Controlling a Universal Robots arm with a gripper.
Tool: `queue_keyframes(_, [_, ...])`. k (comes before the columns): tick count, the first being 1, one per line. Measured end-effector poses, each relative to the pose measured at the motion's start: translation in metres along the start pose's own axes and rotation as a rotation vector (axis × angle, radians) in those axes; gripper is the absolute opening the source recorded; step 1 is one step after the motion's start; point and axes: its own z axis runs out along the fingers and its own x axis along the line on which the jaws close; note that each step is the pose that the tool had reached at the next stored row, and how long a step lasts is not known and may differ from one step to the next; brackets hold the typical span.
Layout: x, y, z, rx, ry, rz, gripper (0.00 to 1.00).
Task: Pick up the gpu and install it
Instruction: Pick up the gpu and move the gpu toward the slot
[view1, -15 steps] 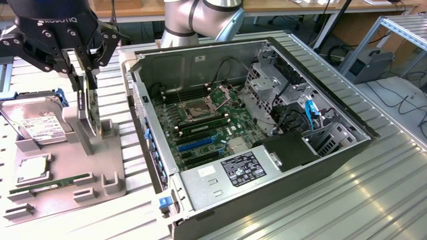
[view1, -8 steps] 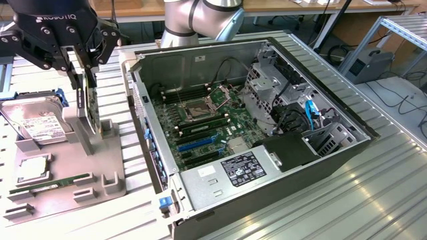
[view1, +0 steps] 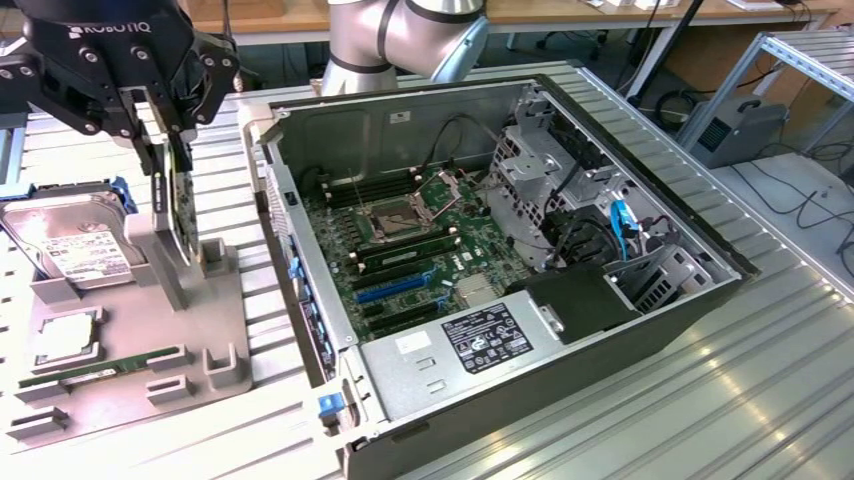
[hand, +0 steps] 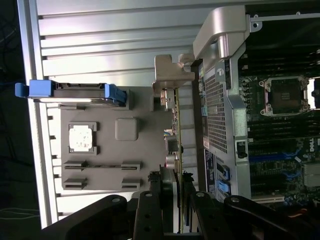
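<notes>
Slots in the grey parts holder (view1: 134, 322) carry the other components. The gpu (view1: 175, 212) is upright in the gripper at the holder's side nearest the open computer case (view1: 694, 312). It is a slim, flat card with a dark body and a thin line of green board along its edge. In the wrist view it appears edge-on, with its pale metal bracket (hand: 172, 75) at the end farthest from the camera.

The gripper (view1: 160, 137) sits over the card's upper edge with the card between its two sides. It appears to be clamped on the card. The card's lower edge cannot be made out, so whether it is down in the holder or clear of it is unclear, and its face is too dark for detail.

A hard drive (view1: 74, 245) with blue rails stands at the holder's far corner, beside the gpu. A processor (view1: 67, 340) and a green memory stick (view1: 100, 368) lie nearer the front edge. Holder and case rest on a ribbed metal tabletop (view1: 601, 430).
</notes>
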Motion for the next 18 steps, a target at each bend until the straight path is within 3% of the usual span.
queue_keyframes(18, [-0.0004, 0.0003, -0.0103, 0.0001, 0.0, 0.0, 0.27])
